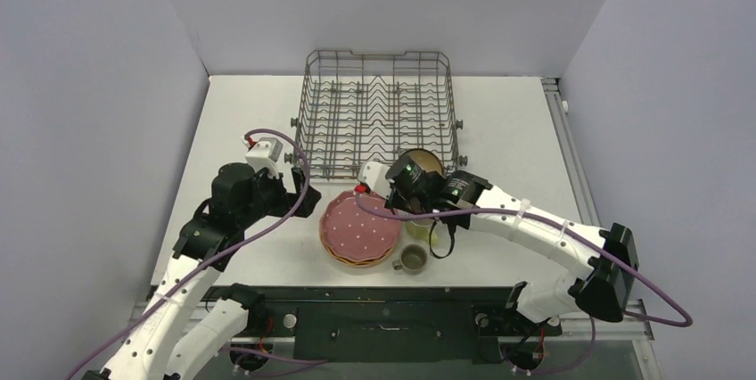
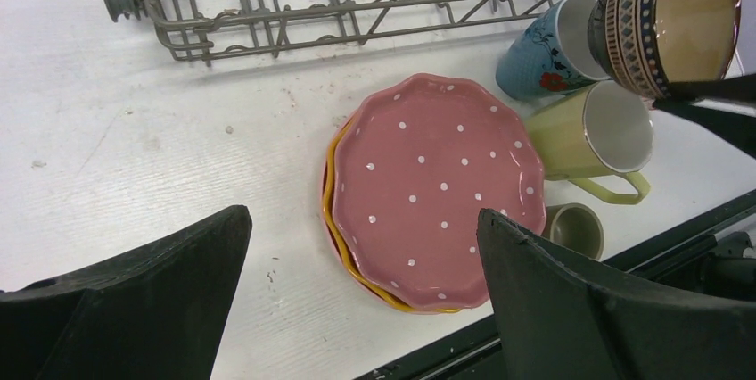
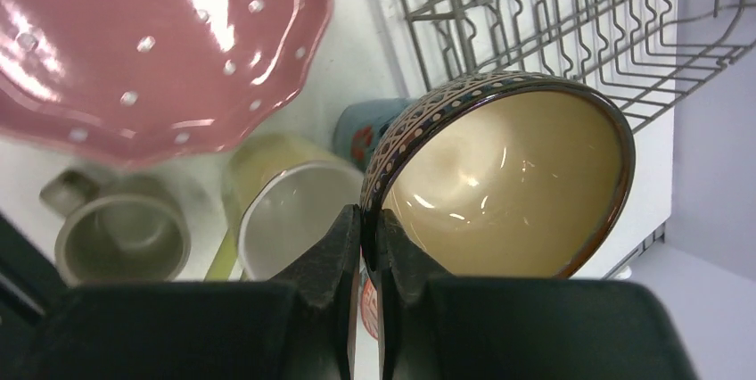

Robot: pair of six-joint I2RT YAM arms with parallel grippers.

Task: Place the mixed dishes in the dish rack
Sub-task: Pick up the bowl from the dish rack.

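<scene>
**Item 1. Left arm.** The elbow is folded and the forearm reaches forward and inward. The wrist is tipped down at the white table (image 1: 241,121). The left gripper (image 2: 363,219) is released: its black fingers (image 2: 152,309) are spread wide, with nothing between them, and are clear of the tabletop.

**Item 2. Right arm.** It is stretched low from its base toward the middle. The right gripper (image 3: 368,219) is clenched on the rim of the patterned brown ceramic bowl (image 3: 508,184), one finger inside the wall and one outside.

**Item 3. Bowl.** It is cream-glazed inside, with bands of dots and diamonds outside. It is tipped on edge, off the table, and juts out past the right fingertips.

**Item 4. Grey wire dish rack (image 1: 374,55).** It is rectangular, with rows of upright tines and small side wheels. It stands just beyond the right gripper and the held bowl, and farther ahead of the left gripper.

**Item 5. Scalloped pink plate with white dots (image 2: 437,188).** It lies flat on top of a stack, below and ahead of the left gripper's open jaws. The rim of an orange plate (image 2: 331,185) shows under it.

**Item 6. Mugs.**
- The blue flowered mug (image 2: 544,63) sits beneath the held bowl.
- The pale yellow mug (image 2: 571,139) is just beside it, under the right fingers. I cannot tell whether either of these two is upright or lying down.
- The small grey-olive mug (image 2: 575,230) stands mouth up, behind the right fingertips and beside the plate stack.
</scene>
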